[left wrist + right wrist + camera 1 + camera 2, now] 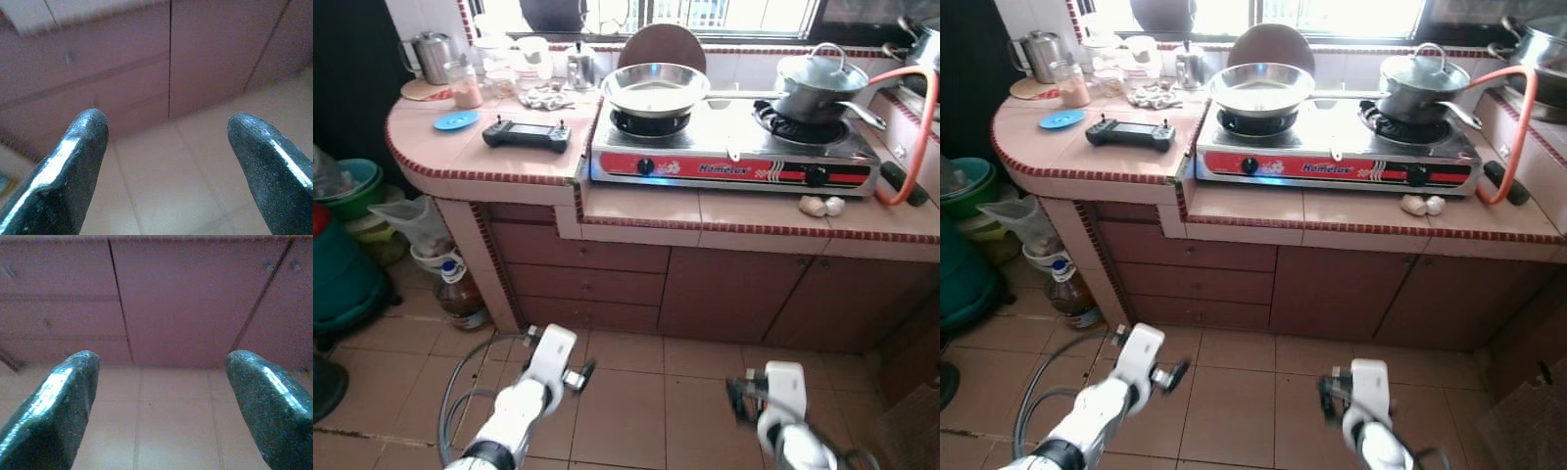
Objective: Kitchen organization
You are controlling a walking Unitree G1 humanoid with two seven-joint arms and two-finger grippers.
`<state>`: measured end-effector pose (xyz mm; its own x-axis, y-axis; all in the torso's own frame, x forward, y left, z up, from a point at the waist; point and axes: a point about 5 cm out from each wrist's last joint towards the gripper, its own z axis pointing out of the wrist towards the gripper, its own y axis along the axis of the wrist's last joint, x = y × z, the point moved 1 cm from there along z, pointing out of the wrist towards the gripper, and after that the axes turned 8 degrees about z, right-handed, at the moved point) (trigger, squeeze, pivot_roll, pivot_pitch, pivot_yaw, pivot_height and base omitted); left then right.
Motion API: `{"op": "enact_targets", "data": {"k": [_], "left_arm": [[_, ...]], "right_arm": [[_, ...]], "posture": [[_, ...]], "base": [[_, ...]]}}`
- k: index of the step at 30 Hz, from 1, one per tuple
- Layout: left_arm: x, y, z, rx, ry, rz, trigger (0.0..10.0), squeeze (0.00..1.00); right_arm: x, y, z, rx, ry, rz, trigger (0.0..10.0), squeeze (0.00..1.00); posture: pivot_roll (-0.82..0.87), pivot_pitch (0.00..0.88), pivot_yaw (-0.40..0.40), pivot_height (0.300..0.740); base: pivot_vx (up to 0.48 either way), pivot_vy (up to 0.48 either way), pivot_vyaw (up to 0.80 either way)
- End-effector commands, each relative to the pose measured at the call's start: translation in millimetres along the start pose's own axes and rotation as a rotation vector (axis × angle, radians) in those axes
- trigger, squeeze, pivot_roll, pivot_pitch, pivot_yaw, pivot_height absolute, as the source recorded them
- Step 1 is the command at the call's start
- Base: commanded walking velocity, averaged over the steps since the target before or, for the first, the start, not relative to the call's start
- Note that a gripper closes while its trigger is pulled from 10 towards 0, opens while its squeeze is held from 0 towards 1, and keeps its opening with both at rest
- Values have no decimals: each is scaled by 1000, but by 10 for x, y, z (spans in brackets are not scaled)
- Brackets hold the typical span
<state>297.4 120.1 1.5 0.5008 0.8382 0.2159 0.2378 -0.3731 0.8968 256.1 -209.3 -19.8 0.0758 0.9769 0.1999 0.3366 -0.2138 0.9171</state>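
Observation:
A two-burner gas stove [734,157] stands on the pink tiled counter [489,162]. An empty steel pan [656,88] rests on its left burner and a lidded pot [820,83] on its right one. Left of the stove lie a black handheld controller [527,134] and a small blue lid [456,120]. Two garlic bulbs [821,206] sit at the counter's front right. Both arms hang low over the floor in front of the cabinets. My left gripper [167,120] is open and holds nothing. My right gripper [161,358] is also open and empty, facing the cabinet doors [181,303].
A steel kettle [433,56], a jar [465,88] and cups crowd the counter's back left. An orange gas hose [915,127] loops at the right. On the floor at the left stand a bottle [460,294], green basins [352,191] and a teal bin [342,279].

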Motion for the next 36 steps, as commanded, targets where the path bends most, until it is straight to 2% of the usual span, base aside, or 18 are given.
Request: {"op": "enact_targets", "data": {"k": [1, 2, 3, 7, 10, 11, 12, 14, 15, 18, 19, 21, 23, 24, 28, 32, 33, 36], "left_arm": [[116, 9, -53, -27, 30, -6, 10000, 0], [204, 88, -99, -84, 58, 0, 10000, 0], [246, 115, -146, -113, 75, 3, 10000, 0], [337, 128, -295, -162, 133, 40, 10000, 0], [359, 3, -522, -181, 173, 19, 10000, 0], [359, 3, -522, -181, 173, 19, 10000, 0], [323, -71, -674, -188, 190, 18, 10000, 0], [309, -80, -724, -193, 197, 19, 10000, 0], [276, -92, -796, -191, 206, 26, 10000, 0], [250, -95, -818, -187, 204, 46, 10000, 0], [245, -93, -825, -187, 210, 46, 10000, 0], [271, -74, -828, -193, 223, 55, 10000, 0], [284, -62, -827, -193, 228, 34, 10000, 0], [278, -43, -829, -193, 224, 27, 10000, 0], [179, 102, -768, -225, 171, 34, 10000, 0], [188, 159, -734, -234, 200, 45, 10000, 0], [161, 174, -660, -224, 183, 23, 10000, 0], [134, 196, -597, -228, 165, 18, 10000, 0]], "right_arm": [[-12, -79, -65, 23, 29, 64, 10000, 0], [2, -47, -109, 8, 70, -42, 10000, 0], [0, -11, -144, -15, 83, -67, 10000, 0], [-32, 92, -233, -79, 69, -76, 10000, 0], [-90, 235, -392, -163, 27, -90, 10000, 0], [-90, 235, -392, -163, 27, -90, 10000, 0], [-137, 315, -530, -211, -16, -121, 10000, 0], [-149, 335, -581, -220, -28, -115, 10000, 0], [-187, 344, -703, -224, -75, -61, 10000, 0], [-243, 286, -823, -210, -147, -47, 10000, 0], [-256, 196, -868, -163, -167, -60, 10000, 0], [-242, 132, -878, -137, -161, -4, 10000, 0], [-215, 132, -883, -139, -153, -11, 10000, 0], [-176, 157, -888, -150, -148, -53, 10000, 0], [-24, 231, -875, -170, -101, -49, 10000, 0], [12, 283, -874, -191, -92, -82, 10000, 0], [30, 323, -841, -202, -88, -95, 10000, 0], [24, 356, -794, -206, -93, -85, 10000, 0]], "posture": [[181, 0, -38, 740], [182, 0, -39, 740], [193, 0, -45, 740], [194, 0, -47, 740], [179, 0, -38, 740], [179, 0, -38, 740], [178, 0, -39, 740], [177, 0, -41, 740], [186, 0, -53, 740], [200, 0, -88, 740], [194, 0, -98, 740], [188, 0, -97, 740], [182, 0, -93, 740], [173, 0, -76, 740], [155, 0, -52, 740], [144, 0, -36, 740], [136, 0, -31, 740], [132, 0, -29, 740]], "base": [[0, 0, 0], [0, 0, 0], [0, 0, 0], [0, 0, 0], [0, 0, 0], [0, 0, 0], [0, 0, 0], [0, 0, 0], [0, 0, 0], [0, 0, 0], [0, 0, 0], [0, 0, 0], [0, 0, 0], [0, 0, 0], [0, 0, 0], [0, 0, 0], [0, 0, 0], [0, 0, 0]]}}
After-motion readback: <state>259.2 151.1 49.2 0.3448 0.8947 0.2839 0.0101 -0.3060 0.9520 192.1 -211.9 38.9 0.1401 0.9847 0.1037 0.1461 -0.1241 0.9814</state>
